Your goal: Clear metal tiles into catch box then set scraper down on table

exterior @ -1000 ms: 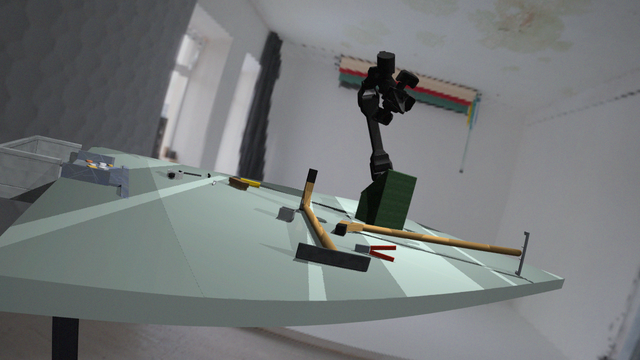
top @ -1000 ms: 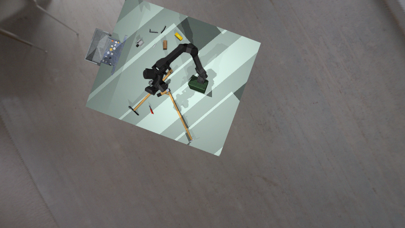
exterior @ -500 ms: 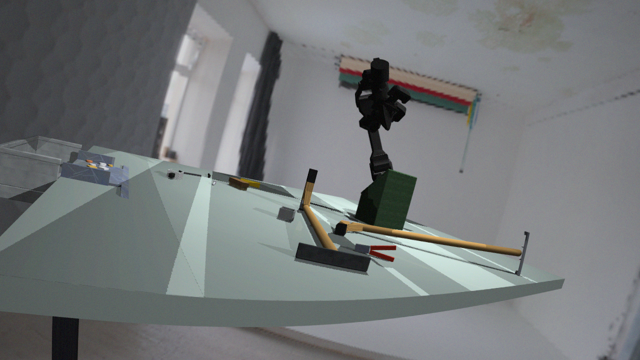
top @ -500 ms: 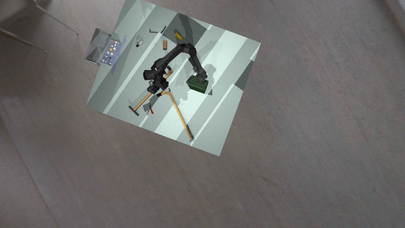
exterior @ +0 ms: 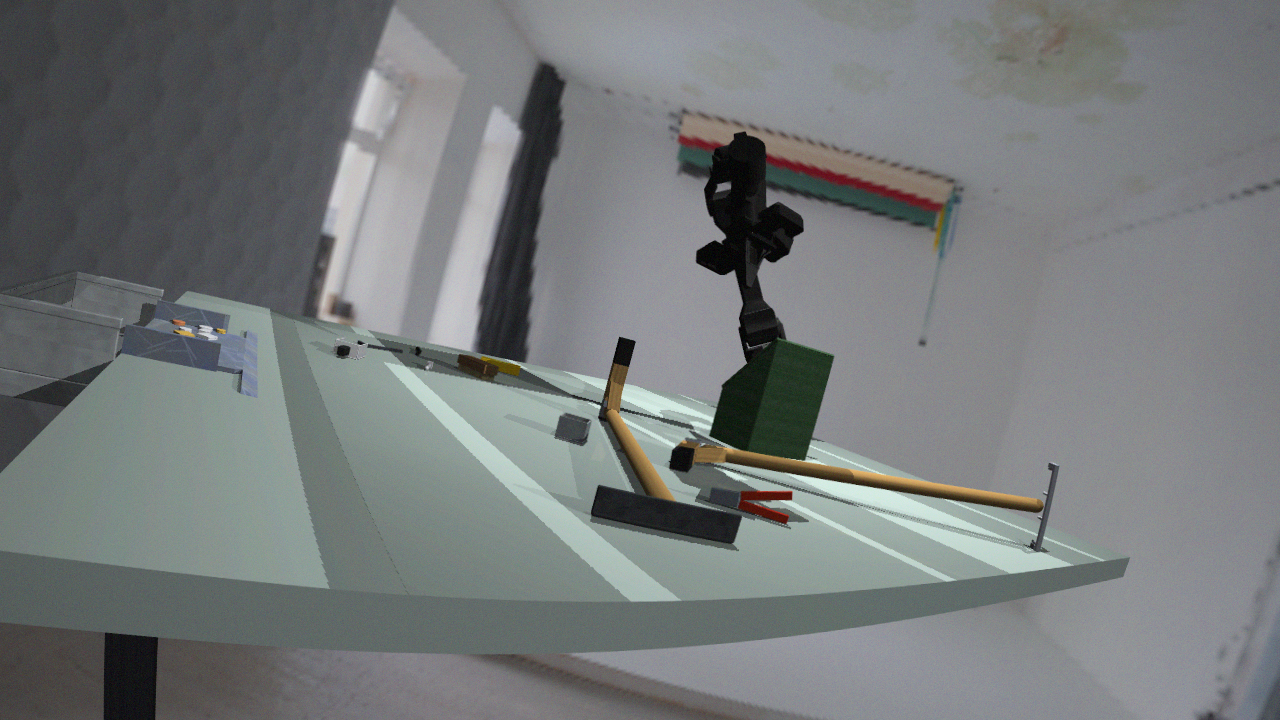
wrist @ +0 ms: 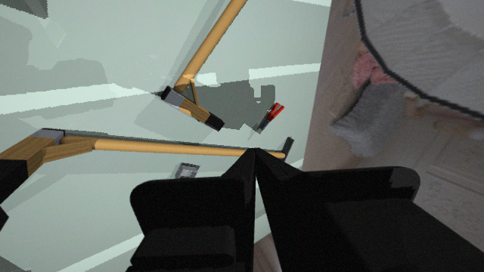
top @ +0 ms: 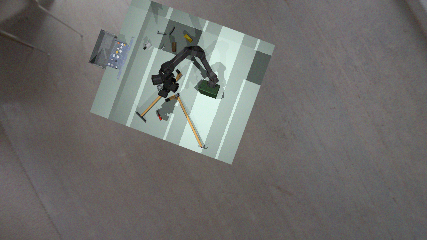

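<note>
My gripper (top: 168, 89) (exterior: 750, 274) (wrist: 253, 153) is shut and empty, raised above the table. The scraper (top: 150, 105) (exterior: 640, 461) (wrist: 170, 147), with a wooden handle and wide dark blade, lies below the gripper; the arm hides part of it in the top view. Its grip end stands up. The steel plate (exterior: 170, 347), blue-grey with raised sides, is at the table's left edge. Several small white, grey and orange tiles (top: 117, 52) (exterior: 204, 331) lie on it. The grey catch box (top: 98, 53) (exterior: 53, 326) adjoins its outer end.
Another wooden-handled tool (top: 190, 122) (exterior: 859, 477) (wrist: 213, 38), with a thin metal head, lies beside the scraper. Red-handled pliers (top: 159, 117) (exterior: 765, 508) (wrist: 276, 112) and a small grey block (top: 159, 87) (exterior: 572, 428) (wrist: 187, 171) lie nearby. A green block (top: 208, 89) (exterior: 778, 402) stands at the arm's base.
</note>
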`<state>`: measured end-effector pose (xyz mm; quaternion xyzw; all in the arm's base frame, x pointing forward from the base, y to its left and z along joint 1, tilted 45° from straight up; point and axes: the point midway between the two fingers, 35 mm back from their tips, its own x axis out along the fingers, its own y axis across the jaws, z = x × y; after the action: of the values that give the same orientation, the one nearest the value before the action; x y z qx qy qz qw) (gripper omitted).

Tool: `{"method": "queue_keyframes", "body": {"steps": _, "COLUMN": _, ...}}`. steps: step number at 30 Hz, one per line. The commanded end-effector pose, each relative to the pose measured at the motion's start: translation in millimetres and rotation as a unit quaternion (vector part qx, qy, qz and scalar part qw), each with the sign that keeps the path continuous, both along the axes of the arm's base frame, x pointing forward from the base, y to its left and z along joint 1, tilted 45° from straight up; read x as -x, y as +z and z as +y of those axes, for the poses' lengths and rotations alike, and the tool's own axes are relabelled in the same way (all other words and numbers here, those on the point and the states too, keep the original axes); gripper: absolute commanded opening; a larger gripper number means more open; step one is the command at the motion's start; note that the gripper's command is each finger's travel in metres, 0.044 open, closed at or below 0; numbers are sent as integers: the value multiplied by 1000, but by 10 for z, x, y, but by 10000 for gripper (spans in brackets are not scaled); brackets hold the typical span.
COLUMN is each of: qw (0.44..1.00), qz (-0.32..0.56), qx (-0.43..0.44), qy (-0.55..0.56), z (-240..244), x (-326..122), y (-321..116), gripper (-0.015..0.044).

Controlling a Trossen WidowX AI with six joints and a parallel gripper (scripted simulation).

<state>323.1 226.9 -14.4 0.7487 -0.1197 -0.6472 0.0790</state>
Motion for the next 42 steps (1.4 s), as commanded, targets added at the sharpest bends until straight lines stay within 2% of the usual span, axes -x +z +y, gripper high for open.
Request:
{"method": "queue_keyframes", "body": {"steps": 1, "qw": 999, "qz": 12, "qx": 30, "qy": 8, "z": -151, "x": 3, "y": -17, "gripper": 0}}
{"method": "queue_keyframes", "body": {"steps": 32, "qw": 961, "qz": 134, "qx": 231, "qy": 78, "z": -1164, "x": 78, "y": 75, "gripper": 0}}
{"method": "queue_keyframes", "body": {"steps": 42, "qw": 957, "qz": 142, "qx": 239, "qy": 82, "z": -1249, "x": 74, "y": 36, "gripper": 0}}
